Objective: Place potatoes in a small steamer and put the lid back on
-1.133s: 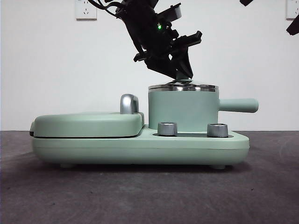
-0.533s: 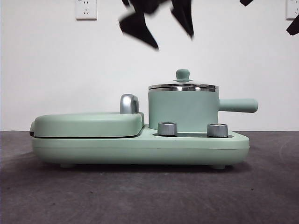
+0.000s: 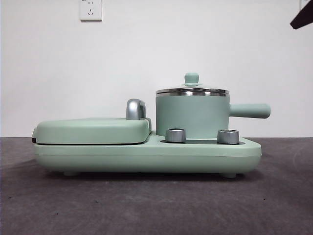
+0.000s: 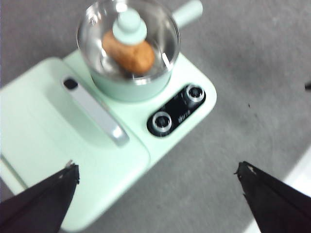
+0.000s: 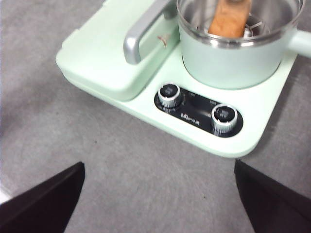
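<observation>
The mint-green small steamer [image 3: 192, 115] stands on the right of its base, side handle [image 3: 249, 110] pointing right. The glass lid [image 3: 192, 91] sits on its chrome rim, mint knob [image 3: 191, 78] on top. In the left wrist view the orange-brown potato [image 4: 131, 54] lies inside the pot under the lid [image 4: 97, 24]. The right wrist view also shows the potato [image 5: 228, 19] inside the steamer [image 5: 233, 60]. My left gripper [image 4: 156, 167] hangs high above the appliance, open and empty. Open too, my right gripper [image 5: 159, 165] is raised over the table in front of the knobs.
The flat griddle cover [image 3: 93, 129] with its chrome handle [image 3: 135, 108] fills the left of the mint base [image 3: 146, 156]. Two chrome dials [image 3: 175, 135] [image 3: 228, 136] sit in front of the pot. A black arm tip [image 3: 303, 17] shows at the top right corner.
The arm that stood over the lid's knob has let go and risen out of the front view. The lid stays on the steamer.
</observation>
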Robot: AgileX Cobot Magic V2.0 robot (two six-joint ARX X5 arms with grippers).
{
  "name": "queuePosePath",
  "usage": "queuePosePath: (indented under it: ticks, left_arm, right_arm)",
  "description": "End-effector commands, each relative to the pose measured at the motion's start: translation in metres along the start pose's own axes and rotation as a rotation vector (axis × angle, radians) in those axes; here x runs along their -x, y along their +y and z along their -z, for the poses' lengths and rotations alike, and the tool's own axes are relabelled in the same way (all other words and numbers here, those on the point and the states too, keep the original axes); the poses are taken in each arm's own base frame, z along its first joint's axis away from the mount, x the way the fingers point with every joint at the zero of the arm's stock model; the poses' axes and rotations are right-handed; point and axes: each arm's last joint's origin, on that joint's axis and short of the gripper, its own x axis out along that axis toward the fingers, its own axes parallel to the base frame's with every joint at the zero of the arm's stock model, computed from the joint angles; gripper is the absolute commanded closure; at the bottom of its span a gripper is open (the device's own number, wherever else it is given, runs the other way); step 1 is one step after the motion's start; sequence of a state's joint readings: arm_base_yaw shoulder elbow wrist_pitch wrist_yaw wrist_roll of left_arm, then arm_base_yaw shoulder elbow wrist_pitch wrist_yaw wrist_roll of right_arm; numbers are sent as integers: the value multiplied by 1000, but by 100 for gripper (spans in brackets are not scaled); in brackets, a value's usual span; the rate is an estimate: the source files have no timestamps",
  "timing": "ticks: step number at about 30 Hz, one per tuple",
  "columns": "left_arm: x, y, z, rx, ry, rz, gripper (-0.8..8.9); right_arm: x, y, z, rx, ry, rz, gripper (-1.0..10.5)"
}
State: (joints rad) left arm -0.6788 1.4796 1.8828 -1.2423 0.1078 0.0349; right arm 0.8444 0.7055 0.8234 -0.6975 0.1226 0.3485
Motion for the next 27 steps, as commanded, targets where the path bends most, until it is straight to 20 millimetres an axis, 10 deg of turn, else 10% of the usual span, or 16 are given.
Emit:
queuePosePath:
  ticks: [1, 14, 16, 18, 20, 27]
  left_arm:
    - [8, -4, 21, 47, -14, 12, 284]
    - [3, -13, 159, 258, -300, 75, 286]
    - [-1, -12, 175, 279, -314, 75, 416]
    - [-4, -12, 184, 280, -311, 75, 763]
    - [-6, -12, 191, 288, -308, 74, 813]
    - [-6, -12, 193, 297, -289, 74, 808]
  right_arm:
    - [0, 3, -3, -3, -21, -22, 461]
    - [0, 4, -3, -2, -5, -68, 461]
    - [0, 4, -3, -2, -5, -68, 462]
    - [0, 5, -3, 0, -3, -73, 599]
    - [1, 5, -3, 5, 6, -96, 964]
    - [1, 5, -3, 3, -5, -95, 930]
